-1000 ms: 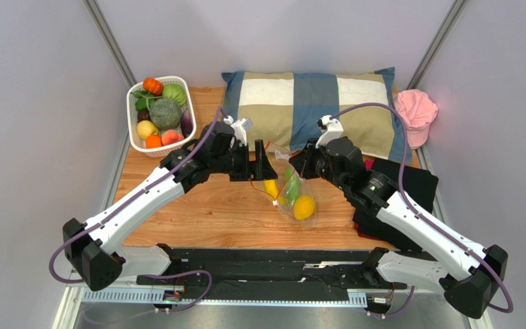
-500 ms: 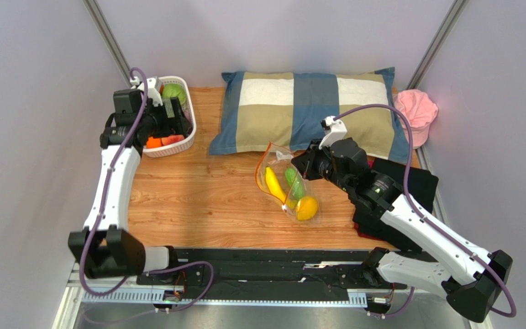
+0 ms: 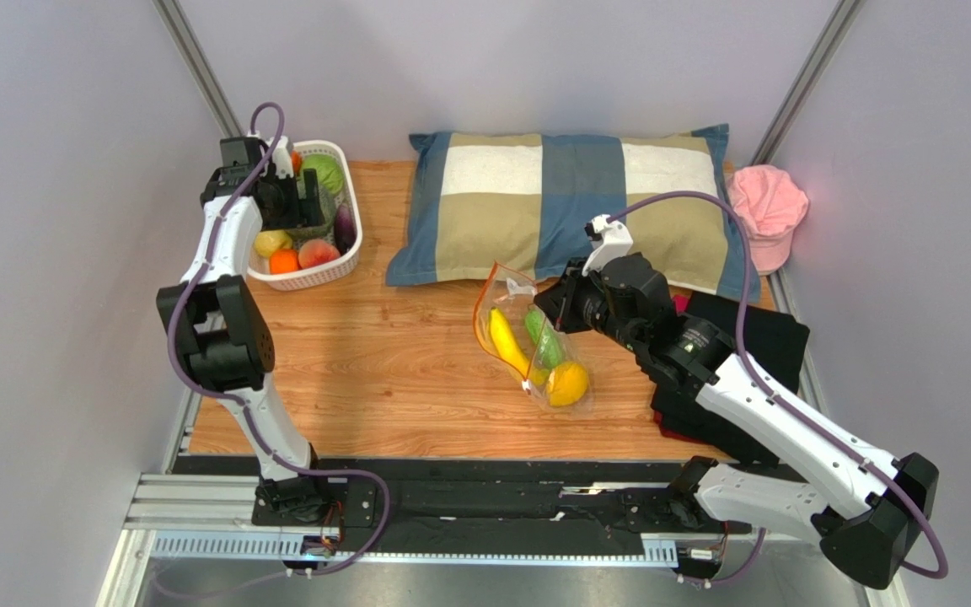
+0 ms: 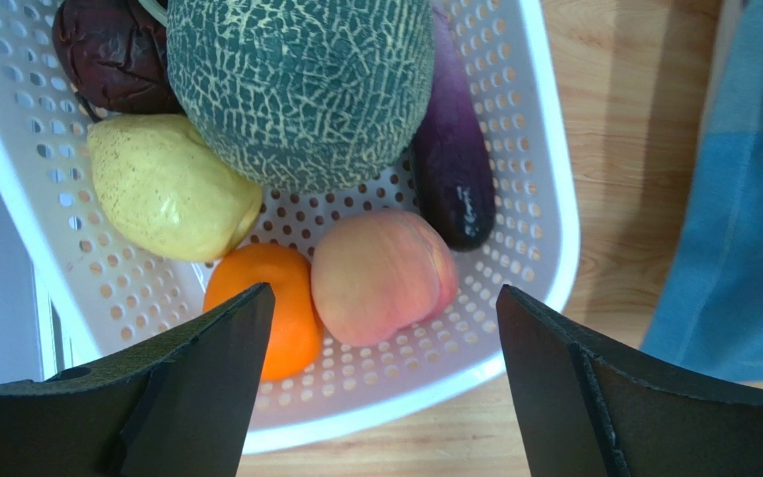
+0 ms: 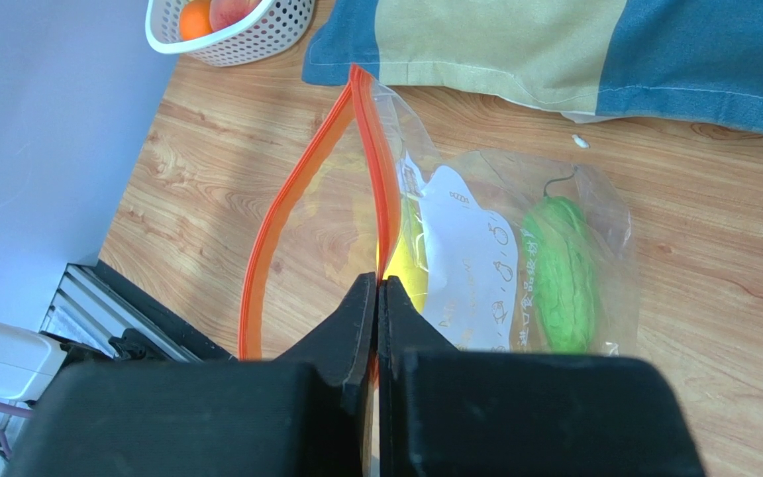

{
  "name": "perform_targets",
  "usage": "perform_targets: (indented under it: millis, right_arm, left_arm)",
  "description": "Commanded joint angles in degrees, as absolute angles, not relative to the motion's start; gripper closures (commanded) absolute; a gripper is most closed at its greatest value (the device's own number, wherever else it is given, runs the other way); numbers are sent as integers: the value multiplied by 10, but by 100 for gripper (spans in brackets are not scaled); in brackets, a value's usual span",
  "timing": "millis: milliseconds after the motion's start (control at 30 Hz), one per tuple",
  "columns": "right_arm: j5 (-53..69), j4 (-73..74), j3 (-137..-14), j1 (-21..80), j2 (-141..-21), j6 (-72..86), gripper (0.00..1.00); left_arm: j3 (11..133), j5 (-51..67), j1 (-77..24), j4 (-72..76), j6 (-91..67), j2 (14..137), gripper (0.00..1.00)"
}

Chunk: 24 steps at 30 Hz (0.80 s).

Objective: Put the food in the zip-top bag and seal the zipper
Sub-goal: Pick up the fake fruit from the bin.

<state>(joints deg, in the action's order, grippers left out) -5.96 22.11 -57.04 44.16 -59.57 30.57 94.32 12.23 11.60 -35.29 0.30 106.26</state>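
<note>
L gripper (image 4: 381, 298), jaws wide, hovers over peach (image 4: 383, 275) in white basket (image 4: 555, 204) at table (image 3: 377, 380) far-left corner, R gripper (image 5: 377, 288) pinching zip-top bag (image 5: 515, 258) zipper (image 5: 291, 214), mouth agape; next likely: drop, grab fruit

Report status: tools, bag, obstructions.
Left tool open above basket. Right tool shut on zipper, bag mouth open. Banana, green fruit, lemon inside. Pillow close behind bag.

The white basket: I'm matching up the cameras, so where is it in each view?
Top external: white basket at the table's far-left corner, left of the pillow.
Left wrist: basket fills most of the frame; pillow at the right edge.
Right wrist: basket top-left, partly cut off; pillow along the top.
Shared landmark: the checked pillow.
</note>
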Motion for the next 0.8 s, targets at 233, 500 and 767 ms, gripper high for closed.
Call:
perform_targets:
  millis: [233,500,767]
  right_arm:
    - [-70,213,-584,432,-613,288,100]
    - [-66,214,-585,431,-622,289,100]
    - [-62,217,-591,429,-628,280,100]
  left_arm:
    - [903,78,78,-327,33,1121,9]
    - [917,45,77,-317,10,1174,7]
    - [928,59,76,-312,10,1148,32]
